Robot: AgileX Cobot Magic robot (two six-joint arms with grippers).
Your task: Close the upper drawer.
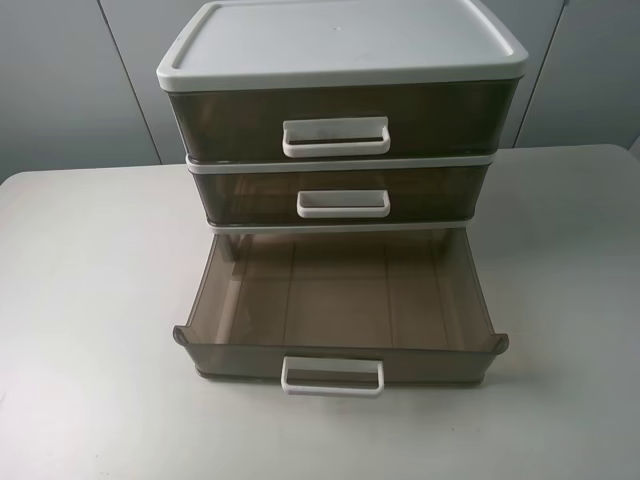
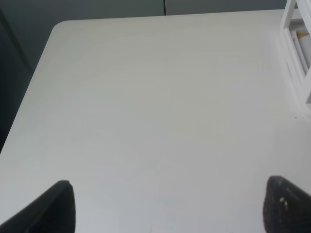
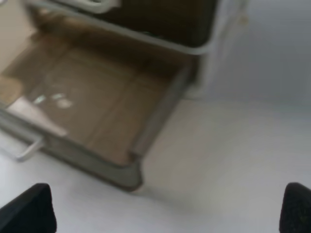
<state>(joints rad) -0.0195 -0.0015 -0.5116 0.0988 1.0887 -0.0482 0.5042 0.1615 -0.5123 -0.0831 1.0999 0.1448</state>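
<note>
I see the upper drawer (image 1: 340, 120) pushed in atop the cabinet (image 1: 340, 40), bottom drawer (image 1: 340, 310) pulled out. My right gripper (image 3: 165, 208) gapes wide, empty, beside it; left gripper (image 2: 167, 204) wide, empty, over table (image 2: 146, 97).

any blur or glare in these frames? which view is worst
Right wrist is worst: the open bottom drawer is soft all over, with pale glints on its floor. Exterior high is sharp, evenly lit; the drawer unit casts only a faint shadow. Left wrist: table evenly lit, the unit's white edge slightly washed out.
</note>
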